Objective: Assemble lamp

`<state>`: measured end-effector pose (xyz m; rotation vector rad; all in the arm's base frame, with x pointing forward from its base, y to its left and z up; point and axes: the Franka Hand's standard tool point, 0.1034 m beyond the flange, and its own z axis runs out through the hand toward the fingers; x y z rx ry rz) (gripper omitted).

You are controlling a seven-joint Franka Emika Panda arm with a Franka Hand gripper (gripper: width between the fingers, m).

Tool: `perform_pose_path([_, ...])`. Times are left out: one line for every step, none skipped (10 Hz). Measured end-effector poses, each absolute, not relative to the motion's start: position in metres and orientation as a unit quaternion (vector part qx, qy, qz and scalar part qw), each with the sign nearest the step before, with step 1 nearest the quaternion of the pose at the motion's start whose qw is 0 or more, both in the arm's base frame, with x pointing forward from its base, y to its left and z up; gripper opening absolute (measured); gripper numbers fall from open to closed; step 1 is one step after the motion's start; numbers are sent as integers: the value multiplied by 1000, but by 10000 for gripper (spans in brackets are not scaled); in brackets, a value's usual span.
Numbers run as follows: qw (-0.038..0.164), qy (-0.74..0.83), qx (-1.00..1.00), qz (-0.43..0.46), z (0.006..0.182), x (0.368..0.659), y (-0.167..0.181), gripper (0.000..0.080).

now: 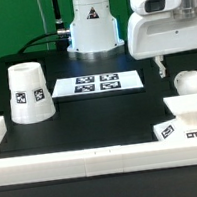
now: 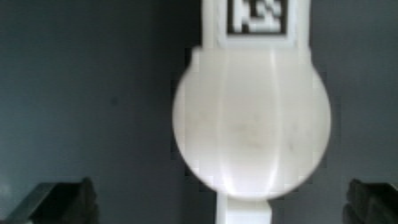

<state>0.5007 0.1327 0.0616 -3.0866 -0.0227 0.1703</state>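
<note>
The white rounded bulb [image 1: 190,82] lies on the black table at the exterior view's right, just behind the flat square base [image 1: 190,121] with its tags. The tapered shade [image 1: 28,94] stands apart at the exterior view's left, wide end down. My gripper [image 1: 163,66] hangs open and empty above the bulb. In the wrist view the bulb [image 2: 249,120] fills the middle, lying below my gripper [image 2: 217,198]. The dark fingers [image 2: 63,202] stand wide apart on either side of it, not touching. A tag [image 2: 260,14] shows at the bulb's far end.
The marker board [image 1: 97,84] lies flat in the middle of the table. A white rail [image 1: 94,158] runs along the front edge and up the left side. The arm's white pedestal [image 1: 90,27] stands behind the marker board.
</note>
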Motion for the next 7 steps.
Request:
perform_pose_path([26,-3,-996,89,59,502,138,699])
perform_pose_path([23,-6,-992,122,58,501,145,699])
perform_pose_path([21,-10,-989,146,59,499,149,699])
perform_pose_path([17,-9,-983,183,61,496,147,699])
perform_pose_path([14,-9,-977,214,60,496,146,699])
perform_pose_path([12,-10,-971,238,58,495,145,699])
perform_pose_path([9,-12,-962,271,55,492,143,699])
